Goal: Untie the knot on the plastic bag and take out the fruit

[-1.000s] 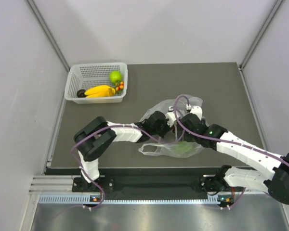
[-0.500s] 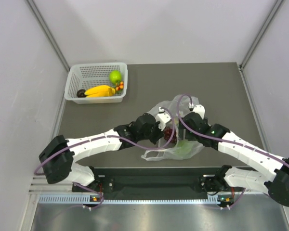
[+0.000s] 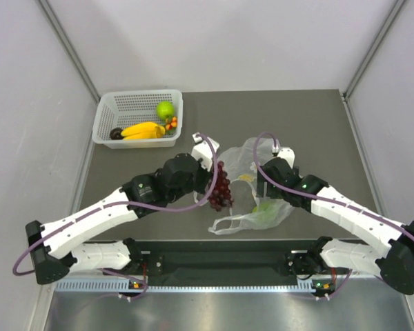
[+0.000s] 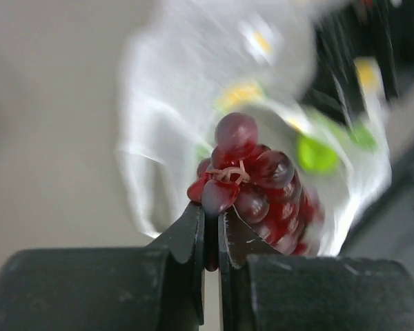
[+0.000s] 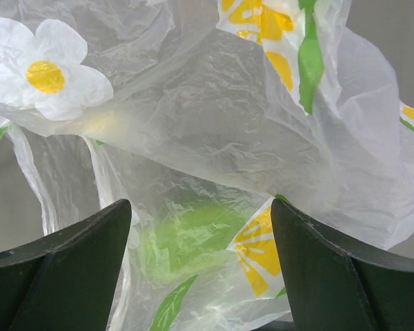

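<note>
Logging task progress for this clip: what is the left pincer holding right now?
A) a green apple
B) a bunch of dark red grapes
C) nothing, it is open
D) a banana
B: in the left wrist view the left pincer is shut on the top of the grape bunch, which hangs from it beside the plastic bag.

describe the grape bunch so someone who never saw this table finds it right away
On the dark table, find the crumpled clear plastic bag near the front edge. At its left side the left gripper pinches the grape bunch. It is a dark red cluster of small berries, unlike the green fruit in the bag.
</note>
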Available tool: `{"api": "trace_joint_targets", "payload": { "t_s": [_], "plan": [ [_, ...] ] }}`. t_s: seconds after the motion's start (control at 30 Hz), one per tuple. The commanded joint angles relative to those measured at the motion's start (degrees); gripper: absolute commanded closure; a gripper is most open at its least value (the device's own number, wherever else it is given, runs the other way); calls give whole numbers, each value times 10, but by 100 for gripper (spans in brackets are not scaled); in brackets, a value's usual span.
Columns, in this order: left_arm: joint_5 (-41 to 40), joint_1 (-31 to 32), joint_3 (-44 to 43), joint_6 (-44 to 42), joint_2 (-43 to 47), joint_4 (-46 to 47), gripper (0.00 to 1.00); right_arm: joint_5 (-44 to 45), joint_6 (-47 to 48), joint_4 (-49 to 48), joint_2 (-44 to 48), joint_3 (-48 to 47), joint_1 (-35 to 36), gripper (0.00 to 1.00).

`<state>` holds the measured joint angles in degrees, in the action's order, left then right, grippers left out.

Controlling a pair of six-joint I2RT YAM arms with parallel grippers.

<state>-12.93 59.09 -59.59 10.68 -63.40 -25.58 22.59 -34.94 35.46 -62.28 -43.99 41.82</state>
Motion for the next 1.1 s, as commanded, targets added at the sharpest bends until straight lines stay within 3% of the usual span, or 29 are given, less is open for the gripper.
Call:
{"api": "trace_joint_targets", "payload": {
  "t_s": [0.0, 0.1, 0.23, 0.53, 0.73, 0.97, 1.0, 1.07],
  "plan": [
    [-212, -6, -74, 6, 8, -4, 100, -6, 10, -23, 8, -28, -10, 17],
    [-229, -56, -119, -16, -16, 4, 100, -12, 15, -27, 9, -28, -11, 17],
    [-174, -206, -168, -27, -51, 41, 100, -20, 26, -33, 8, -27, -12, 17],
    [-138, -431, -214, -37, -200, 198, 100, -52, 38, -56, -12, -22, -13, 18],
    [-103, -513, -224, -22, -297, 251, 100, -61, 46, -63, -13, -15, -13, 17],
    [-87, -550, -218, -7, -363, 276, 100, -68, 52, -57, 4, -17, -12, 16],
    [-81, -550, -217, -6, -364, 273, 98, -67, 53, -52, 7, -17, -12, 16],
    [-56, -550, -212, 4, -363, 259, 73, -66, 57, -48, 13, -20, -12, 16]
  ]
}}
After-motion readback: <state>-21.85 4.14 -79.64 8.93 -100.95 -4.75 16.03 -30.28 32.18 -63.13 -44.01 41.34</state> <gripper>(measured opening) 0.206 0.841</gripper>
